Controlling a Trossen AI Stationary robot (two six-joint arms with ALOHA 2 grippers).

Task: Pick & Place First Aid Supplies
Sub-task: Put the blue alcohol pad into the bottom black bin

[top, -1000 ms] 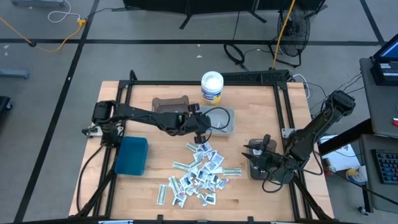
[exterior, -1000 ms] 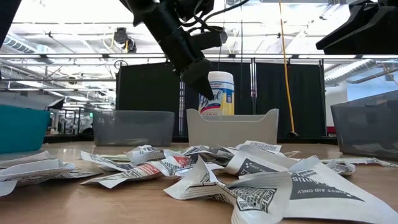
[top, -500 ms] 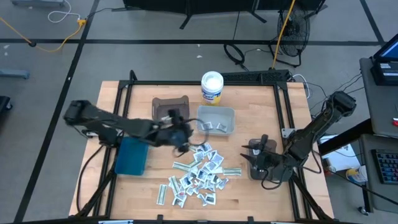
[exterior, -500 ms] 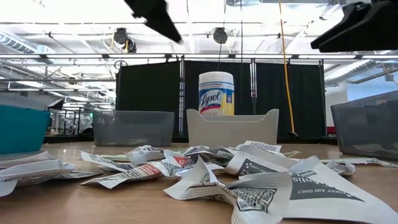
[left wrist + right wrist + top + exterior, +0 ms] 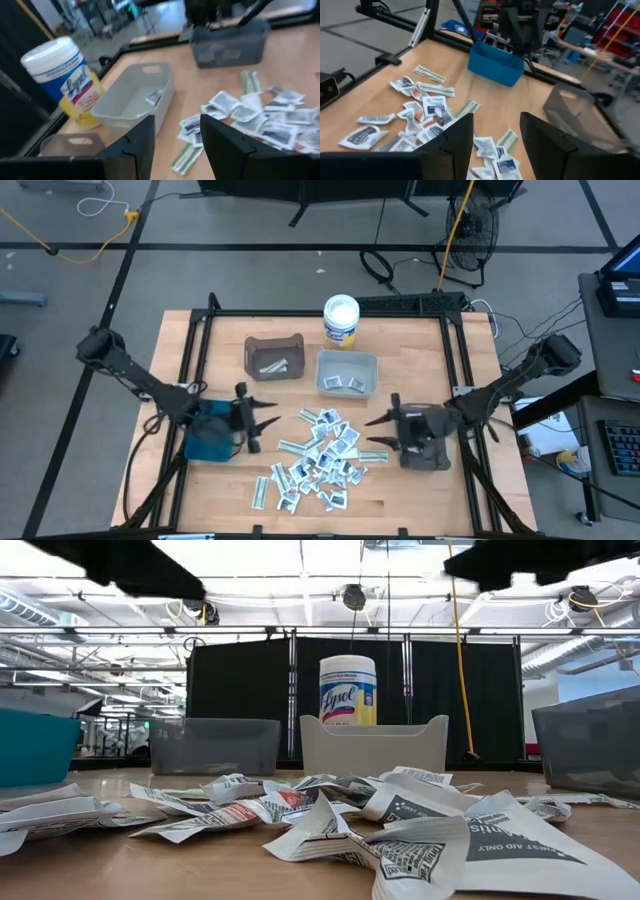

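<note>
Small flat white and silvery first aid packets (image 5: 322, 457) lying heaped mid-table, left gripper (image 5: 262, 420) hovering beside blue plastic bin (image 5: 209, 430), jaws parted, empty, right gripper (image 5: 377, 432) likewise over dark grey bin (image 5: 428, 456)

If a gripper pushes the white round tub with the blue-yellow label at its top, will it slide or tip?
The tub stands upright and looks taller than wide in the low view, so a high push would probably tip it. Being round, it may then roll. It stands apart from the light bin.

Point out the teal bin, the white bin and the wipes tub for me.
teal bin (image 5: 210, 430): high view, its top.
white bin (image 5: 347, 362): high view, its far rim.
wipes tub (image 5: 341, 311): high view, its white lid.
</note>
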